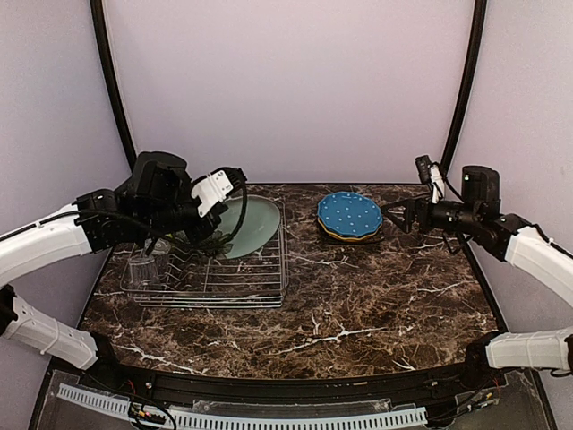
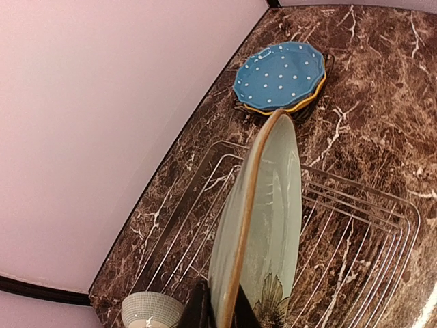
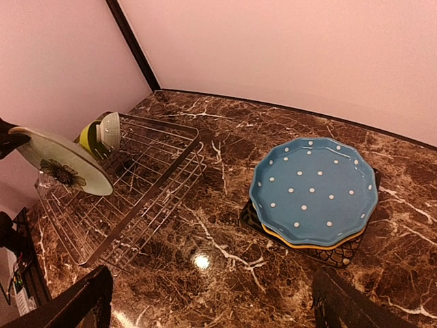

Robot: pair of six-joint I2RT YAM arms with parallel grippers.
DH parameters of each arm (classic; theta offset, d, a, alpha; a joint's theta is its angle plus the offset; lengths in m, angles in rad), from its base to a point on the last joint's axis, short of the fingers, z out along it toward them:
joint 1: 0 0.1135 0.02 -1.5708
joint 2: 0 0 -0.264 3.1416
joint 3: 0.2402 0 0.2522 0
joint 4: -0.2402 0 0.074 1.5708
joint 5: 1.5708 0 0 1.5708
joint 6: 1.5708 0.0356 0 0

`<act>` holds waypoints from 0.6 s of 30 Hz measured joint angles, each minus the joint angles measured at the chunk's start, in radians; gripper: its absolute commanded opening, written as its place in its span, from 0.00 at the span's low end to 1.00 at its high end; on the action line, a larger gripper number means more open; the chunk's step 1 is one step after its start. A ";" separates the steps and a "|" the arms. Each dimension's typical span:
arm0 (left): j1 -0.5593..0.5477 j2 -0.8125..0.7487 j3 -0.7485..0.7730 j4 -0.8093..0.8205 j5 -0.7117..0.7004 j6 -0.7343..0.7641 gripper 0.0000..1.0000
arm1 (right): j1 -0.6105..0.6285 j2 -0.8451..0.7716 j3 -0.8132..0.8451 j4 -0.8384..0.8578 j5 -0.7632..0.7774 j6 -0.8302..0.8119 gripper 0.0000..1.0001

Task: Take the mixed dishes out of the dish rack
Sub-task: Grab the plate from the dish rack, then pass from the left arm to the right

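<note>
My left gripper (image 1: 218, 218) is shut on the rim of the large pale-green flower plate (image 1: 248, 226) and holds it on edge above the dish rack (image 1: 235, 285). The left wrist view shows the plate (image 2: 263, 219) pinched between my fingertips (image 2: 198, 311). A blue dotted plate (image 1: 349, 213) lies on a yellow plate and a black square plate to the right of the rack. My right gripper (image 1: 400, 216) is open and empty, just right of that stack (image 3: 314, 191). Clear glasses (image 1: 141, 267) and small bowls (image 3: 102, 133) stand at the rack's left end.
Dark marble table (image 1: 358, 305) with pale walls behind and at both sides. The rack (image 3: 136, 198) takes up the left half; the plate stack sits at the back middle.
</note>
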 measured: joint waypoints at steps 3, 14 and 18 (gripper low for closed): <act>0.044 0.000 0.033 0.005 0.048 -0.076 0.01 | 0.001 0.006 0.000 0.008 -0.038 0.021 0.99; 0.126 0.032 0.157 0.020 0.201 -0.379 0.01 | 0.053 0.100 0.017 0.110 -0.161 0.129 0.95; 0.134 0.044 0.159 0.053 0.290 -0.487 0.01 | 0.089 0.151 0.050 0.166 -0.217 0.162 0.91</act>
